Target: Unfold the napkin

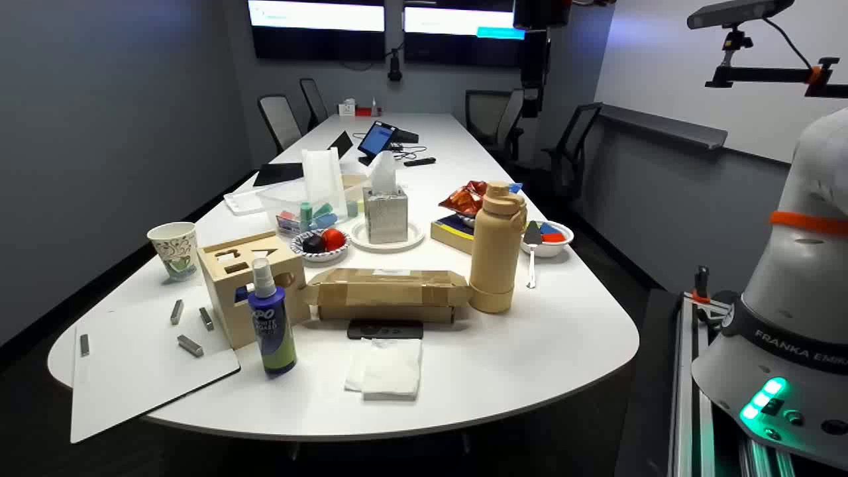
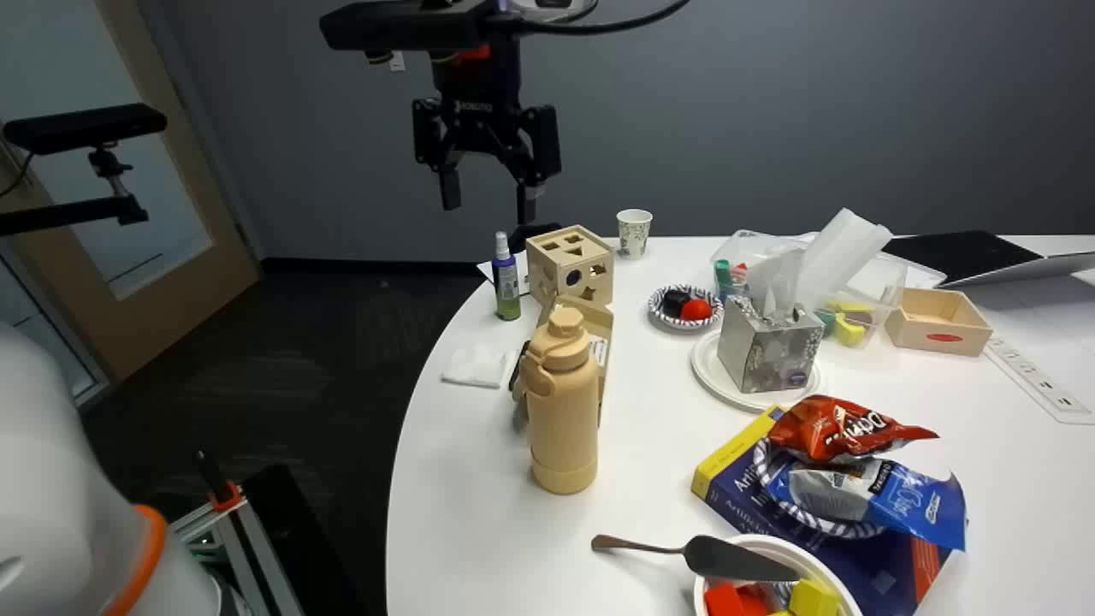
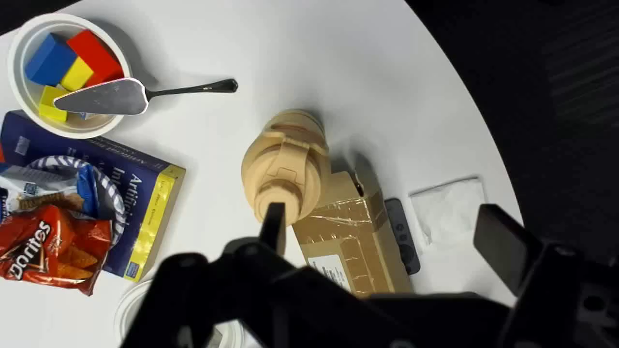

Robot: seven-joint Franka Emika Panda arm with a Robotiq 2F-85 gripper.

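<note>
Napkin (image 1: pixel 387 368): layers too thin for us to count.
End effector (image 3: pixel 389 237): cut off below in the wrist view.
Cardboard box (image 2: pixel 597 321): we lose much behind the bottle (image 2: pixel 563 419).

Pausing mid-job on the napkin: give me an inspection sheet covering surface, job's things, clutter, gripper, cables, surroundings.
Surface: white tabletop, rounded at the working end; no spill seen.
Job's things: napkin, folded, lying near the tabletop's edge beside a slim black device.
Clutter: cardboard box, upright tan bottle, wooden box and spray bottle nearby; cake server with its blade over a white bowl.
Gripper: open, raised above the tabletop, nothing between its fingers.
Cables: black cable above the gripper; thin cables by the far tablet; none seen across the napkin.
Surroundings: chairs, wall screens, whiteboard; people: nothing seen.
</note>
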